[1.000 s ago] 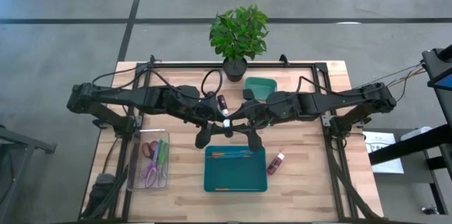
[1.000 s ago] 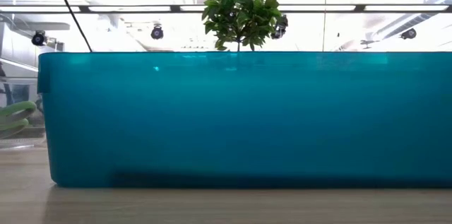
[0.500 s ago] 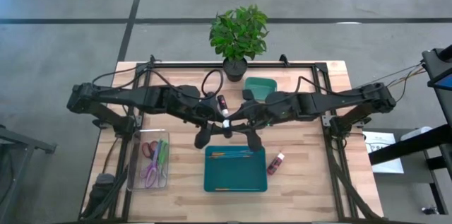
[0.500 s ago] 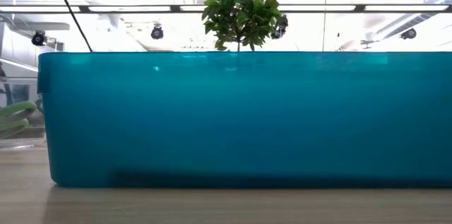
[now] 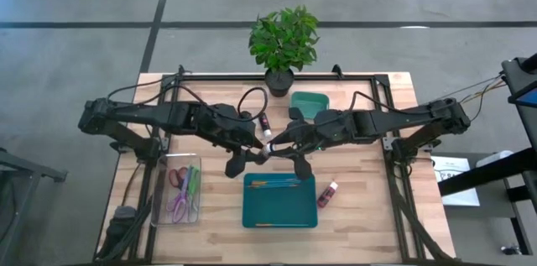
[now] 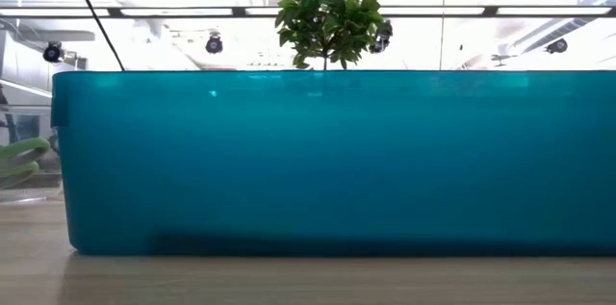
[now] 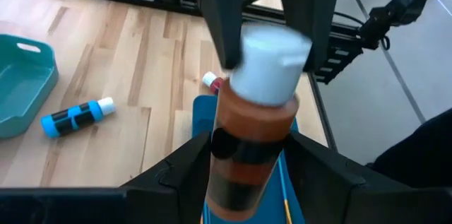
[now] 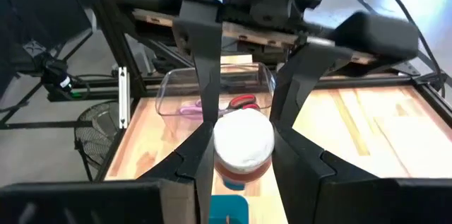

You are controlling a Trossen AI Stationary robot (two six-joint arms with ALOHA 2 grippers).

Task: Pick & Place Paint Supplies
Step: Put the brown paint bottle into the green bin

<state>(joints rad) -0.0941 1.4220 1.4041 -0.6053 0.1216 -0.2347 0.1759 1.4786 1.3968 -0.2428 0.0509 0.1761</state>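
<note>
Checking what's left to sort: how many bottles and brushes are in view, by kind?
Bottles: 4. These are the held bottle gripped by both the left gripper and the right gripper above the bin, the blue bottle, the dark bottle and the red bottle.
Brushes: about 4, all in the bin: about three far brushes, one near brush.
Total: about 8.
</note>
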